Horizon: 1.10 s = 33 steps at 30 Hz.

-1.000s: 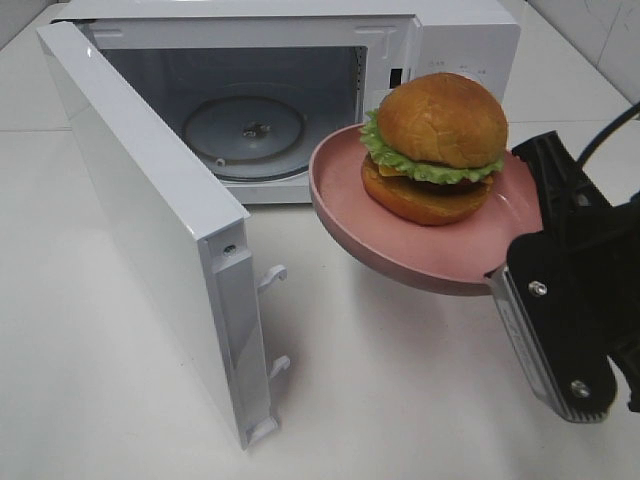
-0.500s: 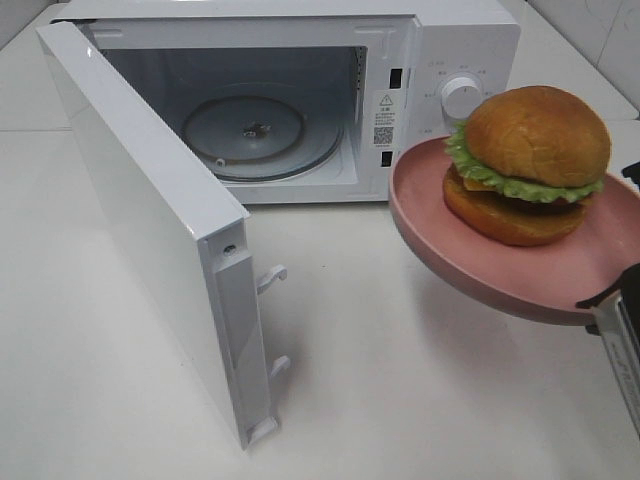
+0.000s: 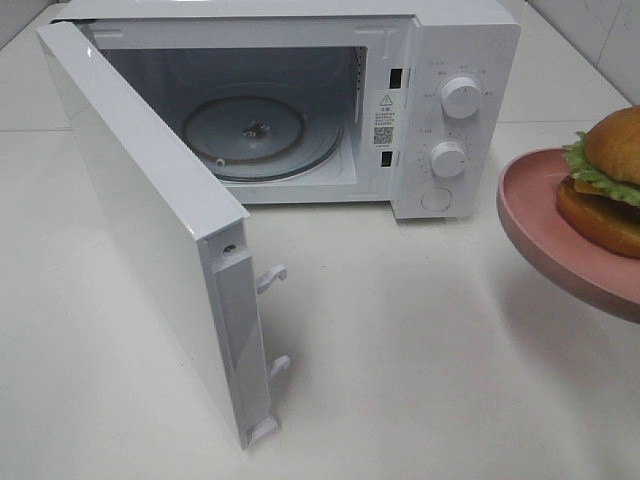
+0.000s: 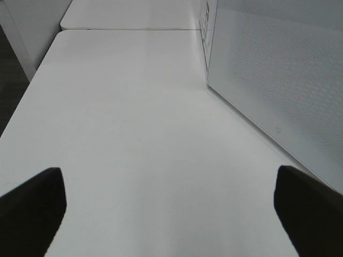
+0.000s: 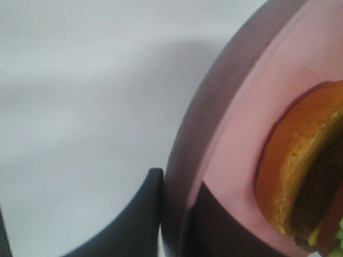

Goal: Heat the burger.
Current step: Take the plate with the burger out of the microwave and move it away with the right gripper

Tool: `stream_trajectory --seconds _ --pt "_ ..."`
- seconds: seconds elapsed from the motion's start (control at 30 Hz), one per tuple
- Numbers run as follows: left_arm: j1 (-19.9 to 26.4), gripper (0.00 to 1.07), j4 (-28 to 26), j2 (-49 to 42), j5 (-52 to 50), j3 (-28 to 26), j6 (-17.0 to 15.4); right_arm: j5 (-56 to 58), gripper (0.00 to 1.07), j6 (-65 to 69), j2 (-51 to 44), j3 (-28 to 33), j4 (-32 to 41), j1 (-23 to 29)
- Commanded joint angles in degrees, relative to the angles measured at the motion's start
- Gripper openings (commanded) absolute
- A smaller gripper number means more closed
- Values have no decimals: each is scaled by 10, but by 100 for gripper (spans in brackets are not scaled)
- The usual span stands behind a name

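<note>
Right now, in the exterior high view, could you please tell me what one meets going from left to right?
Open microwave door → glass turntable → control knobs → pink plate → burger.

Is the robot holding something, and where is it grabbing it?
Yes. The right tool pinches the rim of the pink plate, which carries the burger. The left tool is open and holds nothing.

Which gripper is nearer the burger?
Right. The right gripper grips the pink plate carrying the burger; the left gripper hovers over bare table beside the microwave door.
</note>
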Motion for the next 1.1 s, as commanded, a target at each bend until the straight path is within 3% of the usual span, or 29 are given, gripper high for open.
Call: stream_trajectory --seconds 0.03,0.43,0.83,1.1 --pt "1 98 -2 -12 -2 1 0 -9 0 23 -8 -4 -41 -1" --pt "1 98 -2 -12 -2 1 0 91 0 209 -8 -4 -90 -1" --pt "1 98 -2 -12 -2 1 0 118 0 345 -3 -4 -132 -1" --pt "1 98 -2 -12 -2 1 0 133 0 436 74 -5 -142 -1"
